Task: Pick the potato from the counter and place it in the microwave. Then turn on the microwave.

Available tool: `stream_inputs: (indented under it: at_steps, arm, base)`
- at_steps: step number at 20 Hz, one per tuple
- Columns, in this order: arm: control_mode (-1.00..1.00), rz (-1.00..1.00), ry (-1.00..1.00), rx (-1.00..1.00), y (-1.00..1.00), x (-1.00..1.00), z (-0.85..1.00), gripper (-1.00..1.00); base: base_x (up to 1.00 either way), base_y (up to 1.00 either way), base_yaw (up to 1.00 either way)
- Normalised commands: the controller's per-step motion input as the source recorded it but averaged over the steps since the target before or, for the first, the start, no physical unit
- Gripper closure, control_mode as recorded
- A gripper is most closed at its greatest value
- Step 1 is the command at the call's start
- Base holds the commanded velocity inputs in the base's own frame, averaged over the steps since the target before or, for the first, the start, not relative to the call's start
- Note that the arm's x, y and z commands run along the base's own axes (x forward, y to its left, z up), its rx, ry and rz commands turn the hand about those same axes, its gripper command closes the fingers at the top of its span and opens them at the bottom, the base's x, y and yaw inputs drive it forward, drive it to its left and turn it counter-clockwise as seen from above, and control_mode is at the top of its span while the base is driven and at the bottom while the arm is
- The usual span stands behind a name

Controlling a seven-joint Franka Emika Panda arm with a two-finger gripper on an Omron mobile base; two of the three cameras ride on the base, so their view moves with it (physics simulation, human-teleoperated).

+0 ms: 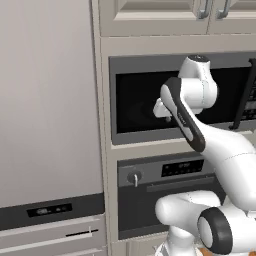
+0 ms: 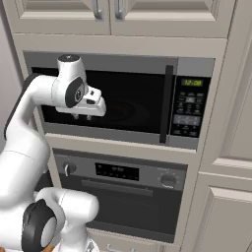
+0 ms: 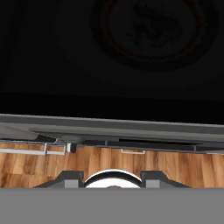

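The microwave [image 1: 140, 100] [image 2: 128, 106] is a dark box built into the cabinet wall, and its black glass door is shut. A vertical black handle [image 2: 167, 103] [image 1: 245, 95] stands at the door's right side, with the keypad [image 2: 189, 108] beyond it. My gripper [image 1: 166, 119] [image 2: 82, 117] [image 3: 113, 177] hangs just in front of the left half of the door and points down. Its fingertips [image 3: 72, 177] stand apart with nothing between them. A ringed plate [image 3: 153, 30] shows dimly through the glass. The potato and the counter are out of view.
An oven [image 2: 123, 172] [image 1: 165, 170] with a knob and a display sits right under the microwave. Cabinet doors [image 2: 108, 15] run above. A tall pale panel [image 1: 45, 100] stands to the left. Wooden floor [image 3: 26, 166] lies below.
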Motion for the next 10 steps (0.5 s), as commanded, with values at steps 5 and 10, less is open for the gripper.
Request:
stream_inputs:
  at_steps: [5,10]
  arm:
    - [-1.0,0.0,-0.15,0.0,-0.1,-0.14,0.01,-1.0]
    - [-1.0,0.0,-0.28,0.0,-0.27,-0.2,0.0,-1.0]
  base:
    - [0.0,0.0,0.0]
    - [0.0,0.0,0.0]
